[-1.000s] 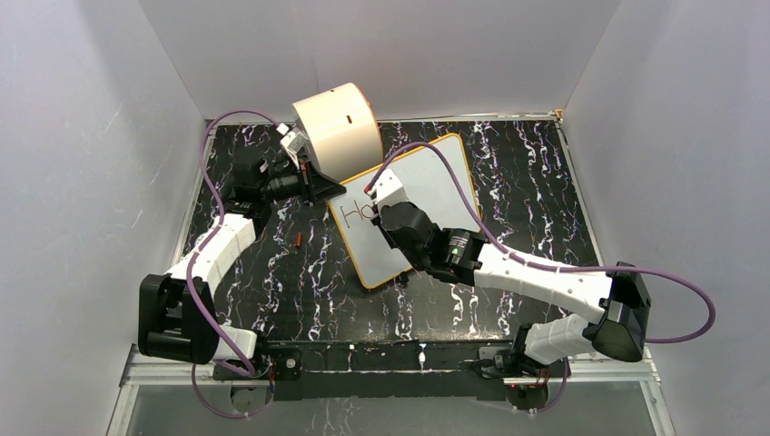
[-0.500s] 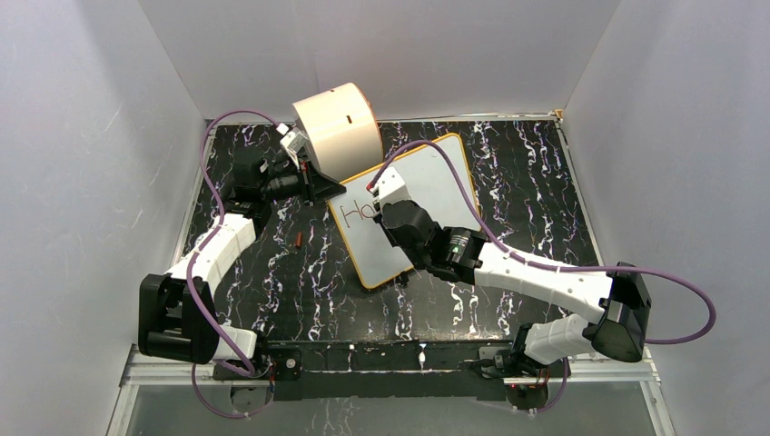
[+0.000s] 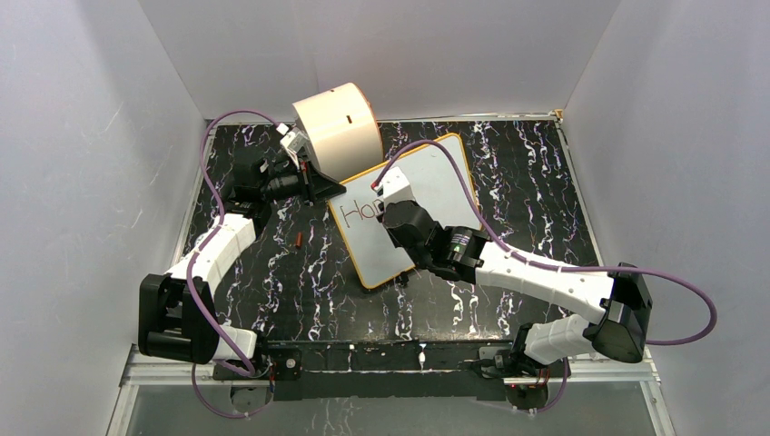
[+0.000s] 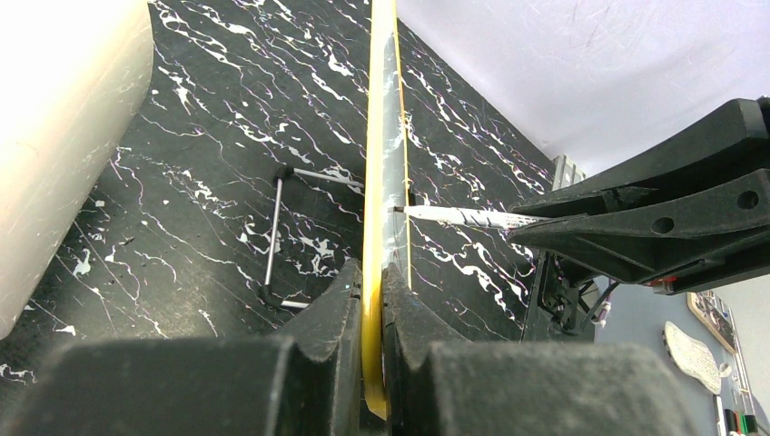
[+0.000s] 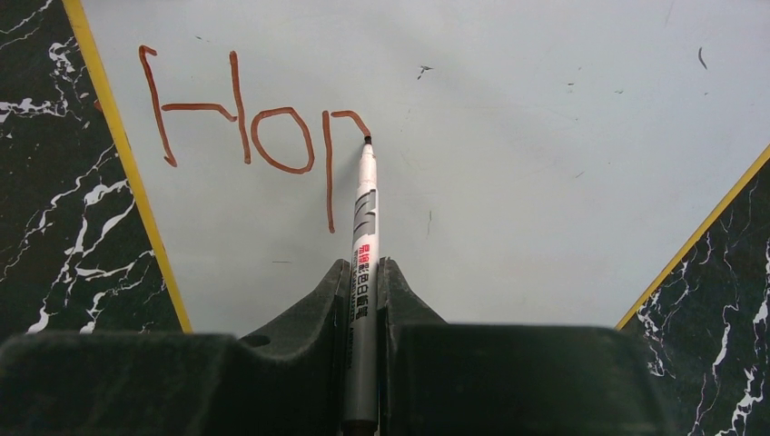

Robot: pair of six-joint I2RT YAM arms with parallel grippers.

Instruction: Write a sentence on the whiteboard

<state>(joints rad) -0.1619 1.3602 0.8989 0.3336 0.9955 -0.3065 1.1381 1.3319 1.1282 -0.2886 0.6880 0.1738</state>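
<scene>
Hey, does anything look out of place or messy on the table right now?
A small red-brown piece, maybe a pen cap, lies loose on the table left of the whiteboard. The whiteboard sits skewed to the table's edges, one edge clamped in the left pincer. Stray specks dot its surface. Nothing looks spilled or broken.

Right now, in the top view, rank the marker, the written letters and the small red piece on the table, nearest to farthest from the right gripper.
1. marker, held in the right gripper.
2. written letters, at the marker's tip.
3. small red piece, left of the whiteboard.
</scene>
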